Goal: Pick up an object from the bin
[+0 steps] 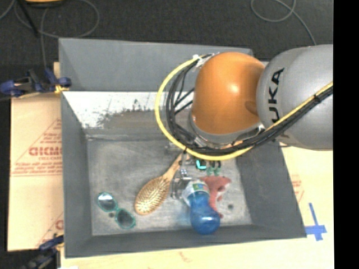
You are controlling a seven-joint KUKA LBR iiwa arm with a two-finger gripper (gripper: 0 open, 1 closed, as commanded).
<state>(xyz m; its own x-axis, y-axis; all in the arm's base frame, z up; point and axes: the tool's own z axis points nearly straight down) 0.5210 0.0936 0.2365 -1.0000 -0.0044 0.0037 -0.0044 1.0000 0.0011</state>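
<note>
Near-left of the grey metal bin: teal plastic sunglasses, lenses side by side, lying flat. Near-centre: translucent blue plastic bottle-shaped object, rounded bulb end toward the near wall, narrower end pointing away toward the gripper; its long axis runs roughly near-to-far, tilted slightly left at the far end. Just left of it: wooden hairbrush with tan oval bristle head, bristles up, head near-left, handle pointing far-right; its long axis is diagonal. Just right of the bottle's narrow end: small pink-red plastic piece, shape unclear. The gripper is low in the bin between the brush handle and the bottle's narrow end, close to both. Can't tell whether it's spread or closed, or pinching either one. Above it: orange dome cover with looped cables on the wrist.
</note>
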